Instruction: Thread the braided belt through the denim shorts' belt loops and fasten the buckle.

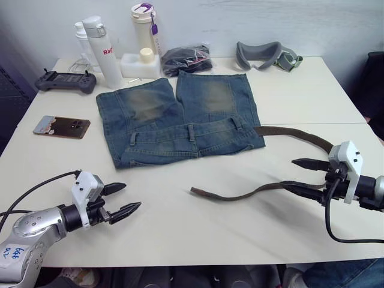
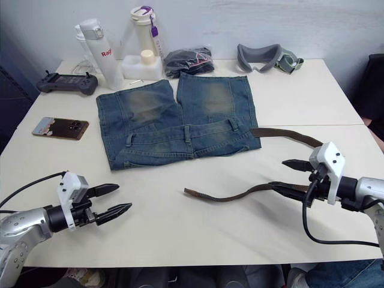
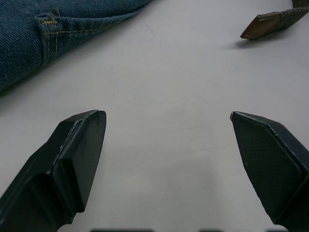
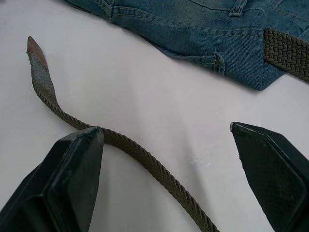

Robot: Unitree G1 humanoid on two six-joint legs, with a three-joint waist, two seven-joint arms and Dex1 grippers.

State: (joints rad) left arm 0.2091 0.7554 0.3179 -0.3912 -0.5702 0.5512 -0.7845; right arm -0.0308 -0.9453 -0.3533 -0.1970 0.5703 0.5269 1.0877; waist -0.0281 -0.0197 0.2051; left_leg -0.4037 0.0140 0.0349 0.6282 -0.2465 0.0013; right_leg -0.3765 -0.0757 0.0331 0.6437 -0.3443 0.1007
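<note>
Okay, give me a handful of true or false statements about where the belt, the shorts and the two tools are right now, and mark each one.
1. Both tools are open. True: left tool and right tool have fingers spread.
2. The right tool grips the braided belt. False: the belt lies on the table by one finger.
3. The denim shorts lie flat on the table. True.
4. The belt's leather tip is inside a belt loop. False: it rests on bare table, clear of the shorts.
5. A phone lies on the shorts. False: the phone lies beside them.

Silver-grey metal forearms carry white wrist housings, looping black cables, and pointed black two-fingered hands.
</note>
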